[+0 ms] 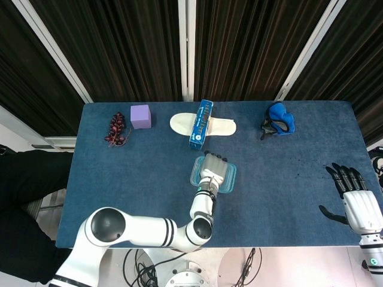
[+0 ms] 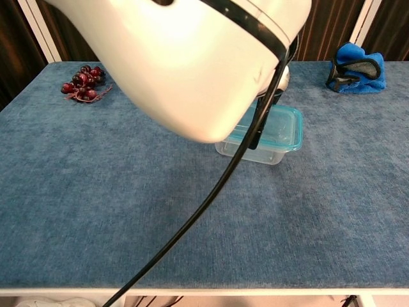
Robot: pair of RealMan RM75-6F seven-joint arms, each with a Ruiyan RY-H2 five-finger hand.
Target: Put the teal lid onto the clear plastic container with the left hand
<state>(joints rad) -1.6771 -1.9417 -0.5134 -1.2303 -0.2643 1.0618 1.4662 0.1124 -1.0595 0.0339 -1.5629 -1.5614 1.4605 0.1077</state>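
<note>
The clear plastic container (image 1: 195, 174) (image 2: 255, 152) stands at the table's middle with the teal lid (image 1: 230, 179) (image 2: 285, 125) sitting on it. My left hand (image 1: 214, 172) lies over the lid with its fingers stretched across the top. In the chest view a dark finger (image 2: 257, 126) reaches down at the lid's near rim, so the hand holds the lid. The white left arm (image 2: 192, 57) hides most of the container's left part there. My right hand (image 1: 354, 198) hovers open at the table's right edge, holding nothing.
Along the far side lie red grapes (image 1: 116, 128) (image 2: 82, 86), a purple cube (image 1: 140, 116), a white slipper (image 1: 222, 126) with a blue box (image 1: 201, 124) across it, and a blue bundle (image 1: 277, 119) (image 2: 356, 67). The blue table (image 1: 119, 191) ends near my body.
</note>
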